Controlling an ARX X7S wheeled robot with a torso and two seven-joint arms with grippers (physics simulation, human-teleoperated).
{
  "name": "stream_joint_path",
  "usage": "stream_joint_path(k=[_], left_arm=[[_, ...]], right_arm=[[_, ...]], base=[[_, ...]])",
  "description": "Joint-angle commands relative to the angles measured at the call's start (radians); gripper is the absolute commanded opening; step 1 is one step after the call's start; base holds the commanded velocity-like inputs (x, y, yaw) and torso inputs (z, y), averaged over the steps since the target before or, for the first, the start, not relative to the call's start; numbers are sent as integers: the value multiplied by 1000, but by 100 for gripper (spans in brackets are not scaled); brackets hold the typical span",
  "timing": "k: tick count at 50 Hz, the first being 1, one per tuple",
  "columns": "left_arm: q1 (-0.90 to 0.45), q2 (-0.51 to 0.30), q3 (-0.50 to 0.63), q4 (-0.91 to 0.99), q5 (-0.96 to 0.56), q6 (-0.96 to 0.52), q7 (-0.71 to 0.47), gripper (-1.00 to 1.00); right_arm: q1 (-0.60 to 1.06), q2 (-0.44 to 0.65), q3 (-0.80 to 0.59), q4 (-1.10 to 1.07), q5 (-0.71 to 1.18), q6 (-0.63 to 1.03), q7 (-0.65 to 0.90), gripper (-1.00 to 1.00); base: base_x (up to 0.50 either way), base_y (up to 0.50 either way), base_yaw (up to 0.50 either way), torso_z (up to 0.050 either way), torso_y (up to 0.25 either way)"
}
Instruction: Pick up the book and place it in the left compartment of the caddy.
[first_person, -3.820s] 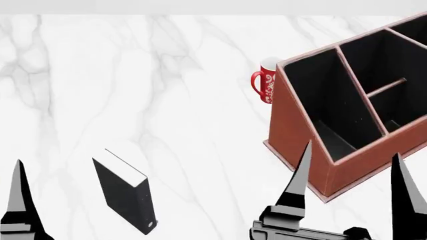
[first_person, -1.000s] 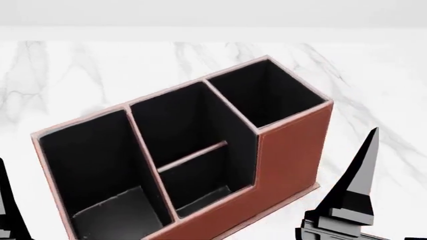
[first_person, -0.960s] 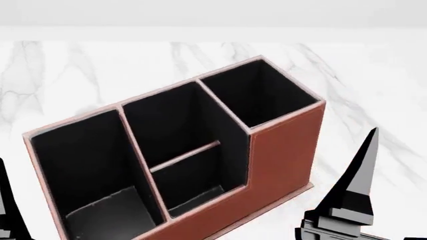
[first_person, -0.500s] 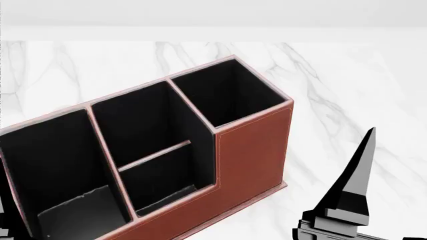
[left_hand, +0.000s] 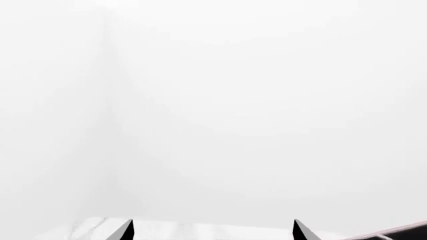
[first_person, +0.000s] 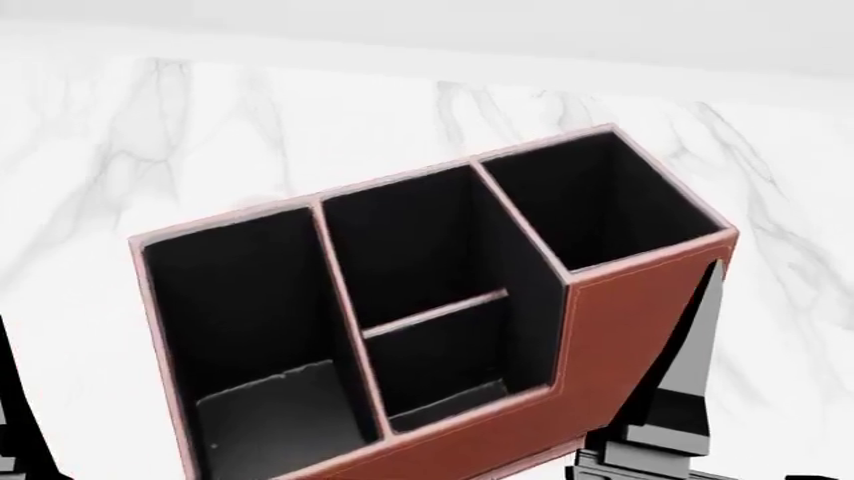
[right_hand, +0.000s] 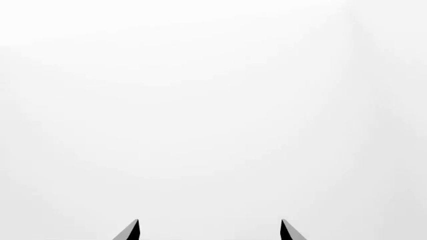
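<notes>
The caddy (first_person: 641, 320), reddish-brown with a black interior, fills the middle of the head view. Its left compartment (first_person: 274, 415) is the long section with a grey floor at the view's left, and nothing is in it. The book is out of view. One finger of my right gripper (first_person: 694, 345) rises at the caddy's right end. A finger of my left gripper (first_person: 11, 430) shows at the far left edge. In the wrist views the left gripper (left_hand: 212, 231) and the right gripper (right_hand: 209, 231) both have their tips wide apart with nothing between them.
The white marble table (first_person: 200, 130) runs behind and to both sides of the caddy. A strip of the caddy's rim (left_hand: 400, 233) shows at a corner of the left wrist view. The right wrist view shows only blank white.
The head view has shifted: the caddy now sits further right than half a second ago, and its right end overlaps the right finger. The book and mug seen earlier are out of view.
</notes>
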Motion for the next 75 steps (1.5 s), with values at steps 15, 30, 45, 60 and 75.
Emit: stream_joint_path(k=[15, 30, 45, 60, 75], left_arm=[[-1, 6, -19, -10, -27, 31, 16, 100], [-1, -2, -14, -16, -32, 43, 9, 100], [-5, -10, -7, -18, -37, 46, 0, 100], [-8, -17, -1, -19, -42, 50, -9, 100], [-9, -23, 7, -21, -44, 57, -17, 100]], right_arm=[[-5, 1, 12, -4, 1, -7, -14, 100], [-7, 8, -2, 2, -3, -17, -11, 100], [-4, 16, -6, 5, -9, -18, 3, 100], [-1, 18, -1, 5, 22, -23, 10, 100], [6, 32, -17, 6, 2, -8, 25, 100]], base=[[0, 0, 500, 0, 0], [0, 0, 500, 0, 0], [0, 0, 457, 0, 0], [30, -66, 0, 0, 0], [137, -298, 0, 0, 0]])
